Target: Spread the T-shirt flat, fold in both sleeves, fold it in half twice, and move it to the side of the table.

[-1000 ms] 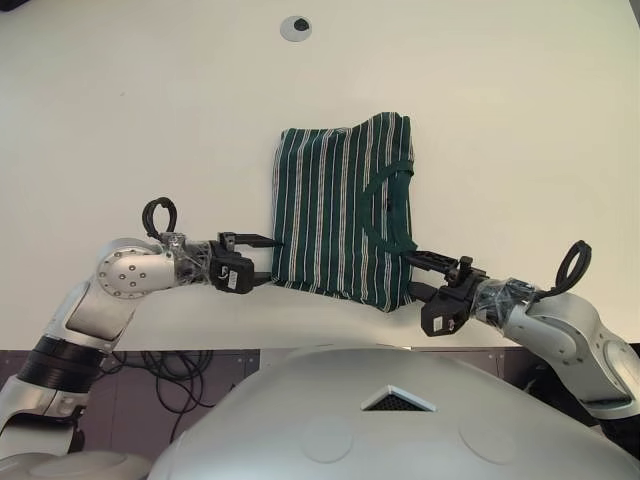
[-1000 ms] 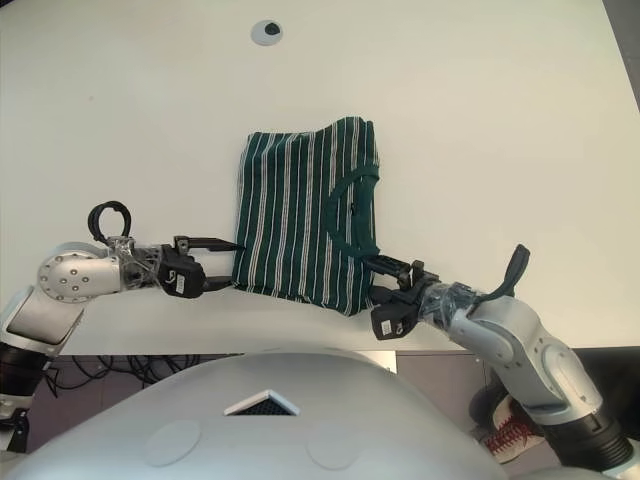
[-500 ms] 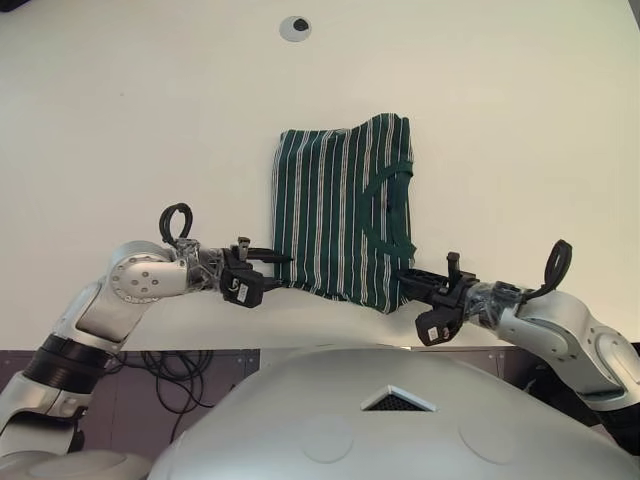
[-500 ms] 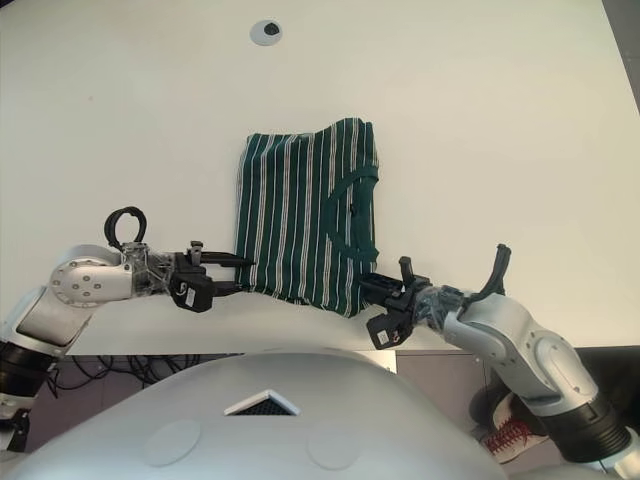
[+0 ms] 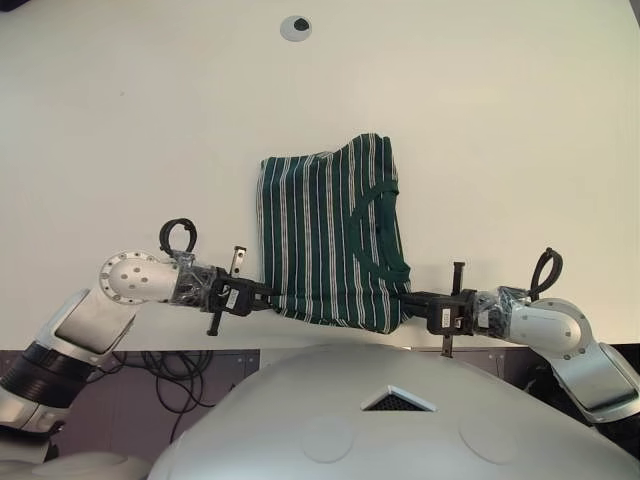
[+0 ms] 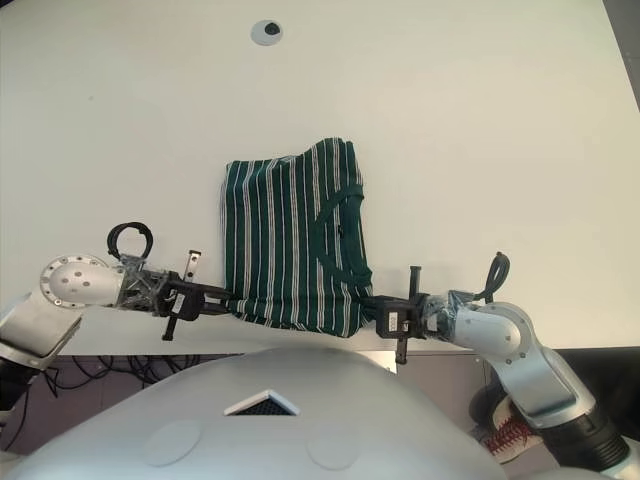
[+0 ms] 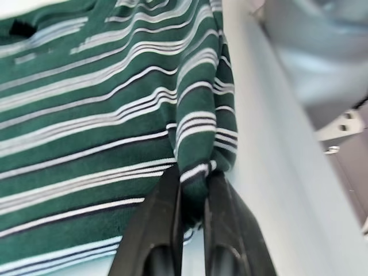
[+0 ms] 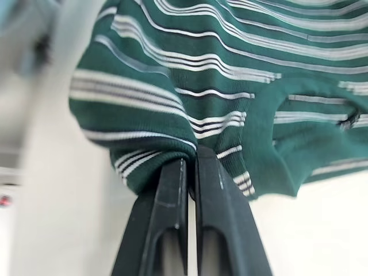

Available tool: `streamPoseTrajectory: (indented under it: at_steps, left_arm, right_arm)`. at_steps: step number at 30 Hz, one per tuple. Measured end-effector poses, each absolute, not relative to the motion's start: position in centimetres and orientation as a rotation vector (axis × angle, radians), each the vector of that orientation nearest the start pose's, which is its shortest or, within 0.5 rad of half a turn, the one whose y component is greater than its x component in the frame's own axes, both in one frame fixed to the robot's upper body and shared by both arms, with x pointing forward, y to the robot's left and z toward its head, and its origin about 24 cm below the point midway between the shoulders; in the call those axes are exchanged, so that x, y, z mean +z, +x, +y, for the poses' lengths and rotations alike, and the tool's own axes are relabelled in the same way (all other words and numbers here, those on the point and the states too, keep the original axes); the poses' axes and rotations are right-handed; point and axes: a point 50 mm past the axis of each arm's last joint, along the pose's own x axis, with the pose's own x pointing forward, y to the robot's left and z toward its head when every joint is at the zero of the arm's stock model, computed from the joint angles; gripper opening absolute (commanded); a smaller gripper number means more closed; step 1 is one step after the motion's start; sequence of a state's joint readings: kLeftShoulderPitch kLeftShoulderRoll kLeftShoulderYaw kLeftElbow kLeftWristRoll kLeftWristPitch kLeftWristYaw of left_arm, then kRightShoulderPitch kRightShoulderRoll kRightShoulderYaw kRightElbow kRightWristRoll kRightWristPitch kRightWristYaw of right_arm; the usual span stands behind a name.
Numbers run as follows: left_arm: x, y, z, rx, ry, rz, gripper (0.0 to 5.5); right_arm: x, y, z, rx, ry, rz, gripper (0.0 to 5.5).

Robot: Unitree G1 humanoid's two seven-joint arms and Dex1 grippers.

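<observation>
1. The green striped T-shirt [image 5: 330, 240], folded into a narrow panel, lies near the front edge of the white counter [image 5: 150, 120], its neckline on the robot's right side.
2. A soft, light knit, it looks likely to sag and slide rather than hold any shape. The two near corners, where the layers bunch thick, seem the surest places to pinch.
3. The left hand [image 5: 268, 297] is clamped on the near left corner, its fingers [image 7: 158, 230] nipping a fold of cloth.
4. The right hand [image 5: 405, 298] is likewise closed tight on the near right corner, fabric bunched between its fingers [image 8: 224, 230].
</observation>
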State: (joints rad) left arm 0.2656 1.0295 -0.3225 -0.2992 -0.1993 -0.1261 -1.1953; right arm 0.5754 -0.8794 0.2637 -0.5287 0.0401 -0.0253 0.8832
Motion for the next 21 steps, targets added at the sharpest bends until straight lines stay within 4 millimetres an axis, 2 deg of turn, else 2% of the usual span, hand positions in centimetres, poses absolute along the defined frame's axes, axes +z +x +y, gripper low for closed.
streamPoseTrajectory:
  at_steps: [5, 11, 16, 21]
  left_arm:
    - [6.6, 14.2, 21.0, -1.593, 0.424, 0.520, 0.18]
    - [8.9, 16.9, 20.4, -1.382, 0.327, 0.338, 0.18]
    - [9.1, 19.3, 20.1, -1.203, 0.275, 0.302, 0.18]
    - [8.5, 21.8, 19.8, -1.069, 0.241, 0.327, 0.18]
  right_arm:
    - [5.6, 9.5, -17.8, 1.321, -0.212, 0.503, 0.00]
    - [8.0, 12.5, -17.9, 1.202, -0.016, 0.416, 0.00]
    - [8.2, 14.1, -17.7, 1.127, 0.078, 0.392, 0.00]
    - [8.7, 16.9, -17.2, 1.046, 0.209, 0.331, 0.00]
